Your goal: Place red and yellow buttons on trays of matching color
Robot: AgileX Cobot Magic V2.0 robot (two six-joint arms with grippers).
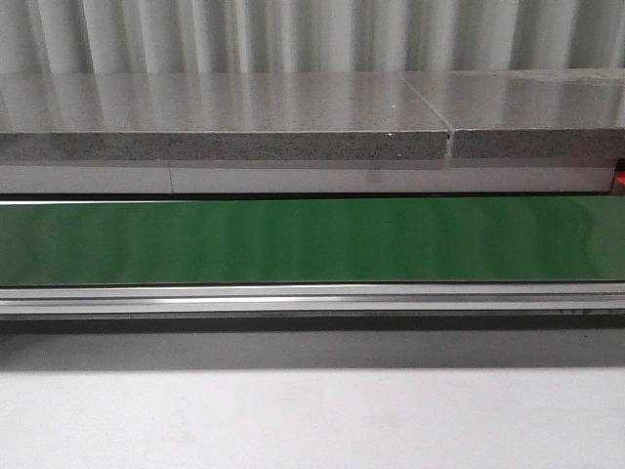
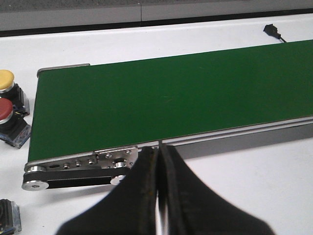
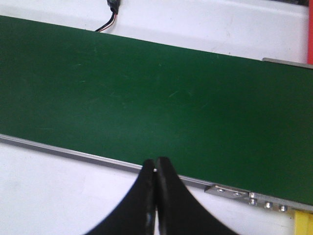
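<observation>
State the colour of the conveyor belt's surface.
Dark green. The conveyor belt shows best in the right wrist view, filling most of it.

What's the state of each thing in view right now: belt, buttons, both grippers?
Green conveyor belt: bare, nothing on it.
Yellow button: upright on the table beside the belt end, not on a tray.
Red button: upright next to the yellow one, not on a tray.
Left gripper: jaws shut, empty.
Right gripper: jaws shut, empty.
</observation>
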